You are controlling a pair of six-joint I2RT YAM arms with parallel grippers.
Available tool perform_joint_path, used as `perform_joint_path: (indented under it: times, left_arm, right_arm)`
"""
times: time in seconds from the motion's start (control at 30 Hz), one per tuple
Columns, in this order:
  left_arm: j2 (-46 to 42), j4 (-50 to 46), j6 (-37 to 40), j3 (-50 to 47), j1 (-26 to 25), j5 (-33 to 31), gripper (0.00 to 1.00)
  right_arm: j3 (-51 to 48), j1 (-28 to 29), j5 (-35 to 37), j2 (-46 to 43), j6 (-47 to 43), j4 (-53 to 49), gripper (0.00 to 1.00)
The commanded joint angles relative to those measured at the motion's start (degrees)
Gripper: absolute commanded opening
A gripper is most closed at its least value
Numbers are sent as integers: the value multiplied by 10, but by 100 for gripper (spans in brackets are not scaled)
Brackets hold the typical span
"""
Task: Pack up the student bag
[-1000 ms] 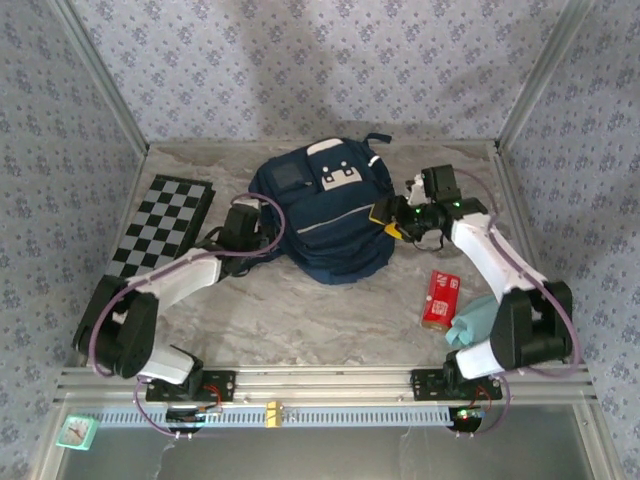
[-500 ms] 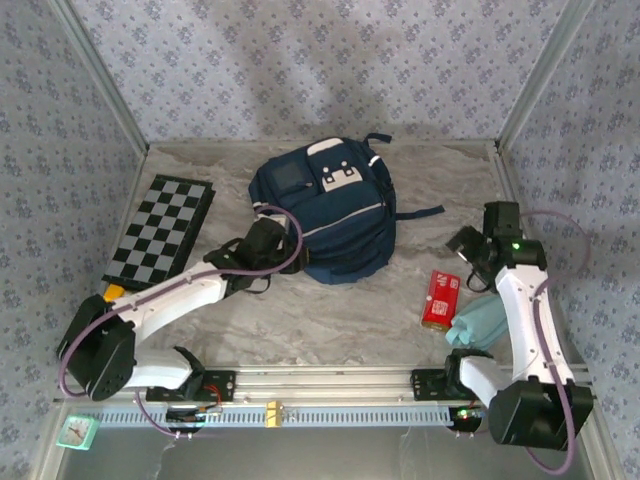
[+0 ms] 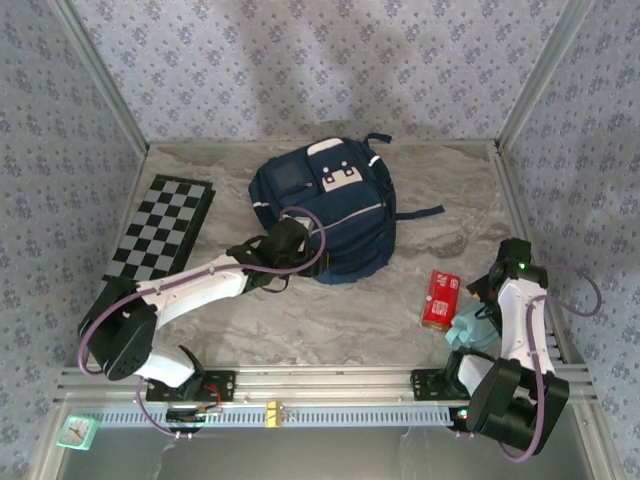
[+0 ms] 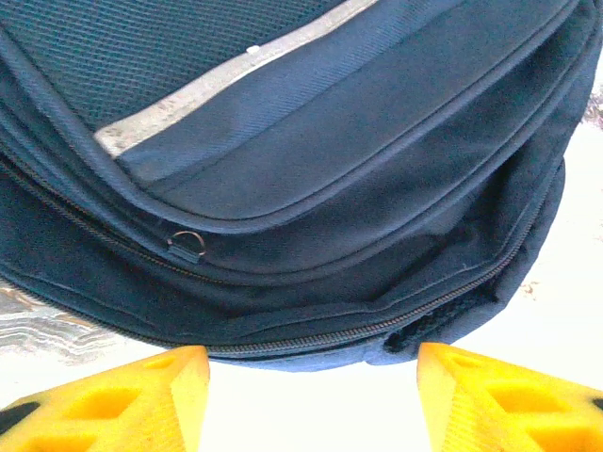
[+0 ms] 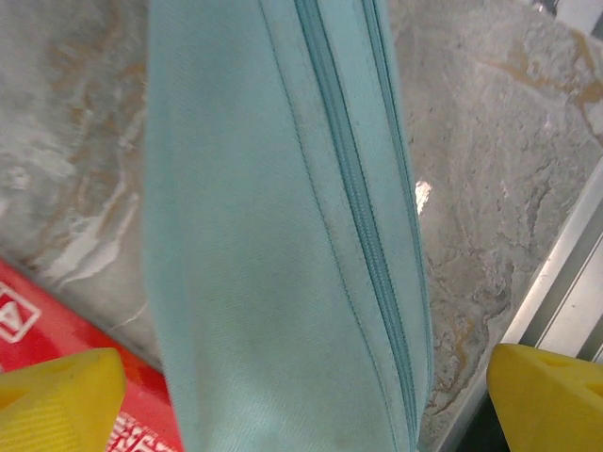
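The left fingers point(image 4: 122, 400) are held wide at the woven student bag's point(image 4: 311, 188) rounded edge, right fingers point(image 5: 551, 400) wide over a soft pouch point(image 5: 273, 245).

A marbled grey counter point(image 3: 300, 322) is enclosed by walls point(image 3: 300, 70) papered in a small blue-grey floral print. A chequered board point(image 3: 160, 228) of dark and pale squares is laid flat at the left side, set at a slant. On the right part, a flat red box point(image 3: 439, 299) with white print is seen, and a pale teal fabric pouch point(image 3: 470, 327) is laid just beside its near right corner. A zip point(image 5: 353, 217) of the same teal is run along the pouch's length. A small teal object point(image 3: 76, 431), too small to identify, is placed beyond the metal rail point(image 3: 330, 378) at the near left.
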Motion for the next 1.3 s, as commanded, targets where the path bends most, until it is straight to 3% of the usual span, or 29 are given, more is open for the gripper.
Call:
perform_joint_path:
  times: [0.0, 0.1, 0.23, 0.63, 0.8, 1.03, 1.27]
  left_arm:
    - [17, 9, 1, 23, -6, 12, 59]
    - [27, 1, -2, 33, -7, 12, 59]
    - [34, -3, -2, 38, -10, 8, 58]
    - [40, -32, 7, 63, -11, -7, 56]
    - [34, -44, 23, 74, -12, -25, 56]
    - [29, -68, 134, 104, -12, -91, 56]
    - [72, -74, 266, 150, -12, -116, 61]
  right_arm:
    - [-18, -7, -15, 23, 21, 42, 100]
    - [-24, -7, -18, 56, 22, 69, 98]
    - [-41, -8, -39, 85, 18, 107, 87]
    - [-52, -13, -68, 62, -26, 146, 32]
    - [-31, -12, -73, 20, -55, 129, 15]
    - [22, 7, -124, -41, -91, 94, 9]
    - [108, 101, -164, -32, -111, 47, 9]
